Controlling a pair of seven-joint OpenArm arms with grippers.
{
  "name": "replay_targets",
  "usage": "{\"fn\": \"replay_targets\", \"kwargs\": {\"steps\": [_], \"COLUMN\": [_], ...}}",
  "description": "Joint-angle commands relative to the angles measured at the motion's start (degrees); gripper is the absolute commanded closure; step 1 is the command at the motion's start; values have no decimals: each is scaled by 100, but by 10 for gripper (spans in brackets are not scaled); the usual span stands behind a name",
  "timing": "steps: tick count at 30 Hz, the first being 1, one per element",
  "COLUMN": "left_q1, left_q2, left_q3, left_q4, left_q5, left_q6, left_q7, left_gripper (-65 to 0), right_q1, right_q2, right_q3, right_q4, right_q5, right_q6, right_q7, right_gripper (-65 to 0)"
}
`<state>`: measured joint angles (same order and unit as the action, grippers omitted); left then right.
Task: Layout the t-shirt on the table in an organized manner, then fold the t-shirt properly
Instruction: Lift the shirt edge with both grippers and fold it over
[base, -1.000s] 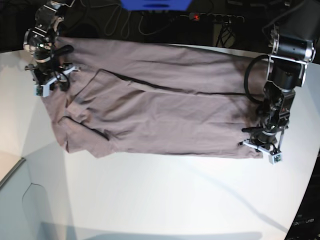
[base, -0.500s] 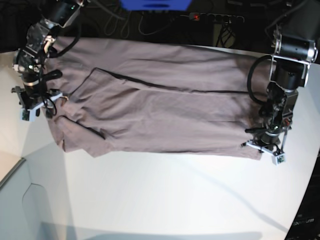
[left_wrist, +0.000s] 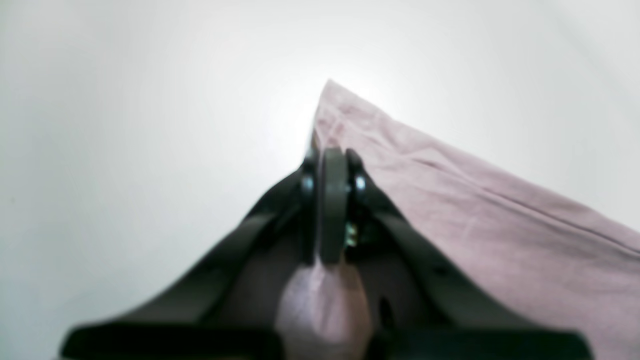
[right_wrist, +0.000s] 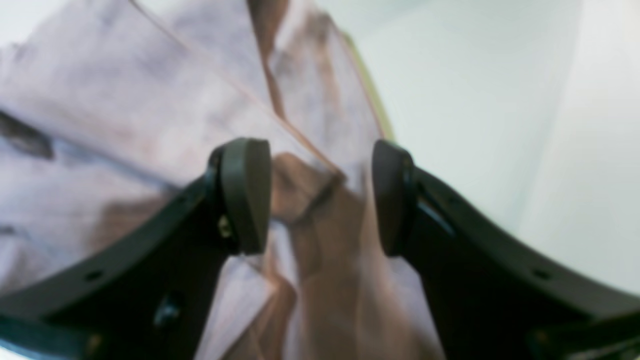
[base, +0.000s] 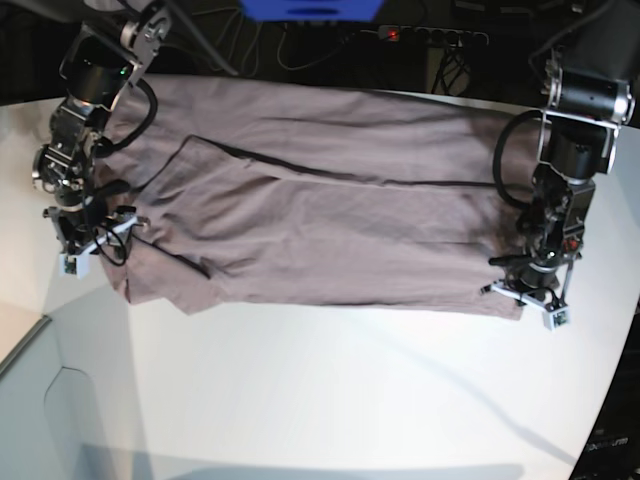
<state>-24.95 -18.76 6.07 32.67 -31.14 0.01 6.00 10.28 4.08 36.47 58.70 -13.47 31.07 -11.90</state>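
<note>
The t-shirt (base: 320, 200) is being spread flat across the white surface (base: 350, 400); its corner is being pinched by the left hand (left_wrist: 327, 165), while the right hand (right_wrist: 320, 195) is being held unclenched over a sleeve.

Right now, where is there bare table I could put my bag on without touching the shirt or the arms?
The widest bare patch is the near half of the table, below the t-shirt. A smaller strip lies at the far left edge, beyond the right gripper. The far side is crowded: the shirt spans it between both arms, and the left gripper pinches its corner.
</note>
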Motion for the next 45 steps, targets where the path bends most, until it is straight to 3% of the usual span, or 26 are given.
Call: {"fn": "replay_targets", "kwargs": {"steps": [1, 16, 21, 26, 36, 45], "left_q1": [-156, -164, -156, -156, -156, -156], "left_q2": [-71, -62, -62, -62, -62, -88], "left_q3": [-31, -31, -31, -31, -31, -31], "left_q4": [87, 87, 87, 87, 87, 87], "left_q5": [-21, 6, -3, -12, -21, -21], "left_q6": [3, 3, 3, 3, 3, 3], "left_q7": [-130, -138, -138, -138, -138, -138], "left_gripper": [-1, -1, -1, -1, -1, -1], "right_q1": [110, 31, -57, -57, -48, -48], "right_q2": [80, 54, 45, 45, 45, -87], "right_q3": [6, -355, -355, -355, -346, -346], "right_q4": [86, 78, 78, 78, 139, 1001], "right_q5": [68, 68, 68, 68, 68, 86], "right_q6": [-17, -17, -17, -17, -17, -17], "right_q7": [140, 140, 140, 140, 148, 148], "right_gripper": [-329, -310, -194, -6, 0, 0]}}
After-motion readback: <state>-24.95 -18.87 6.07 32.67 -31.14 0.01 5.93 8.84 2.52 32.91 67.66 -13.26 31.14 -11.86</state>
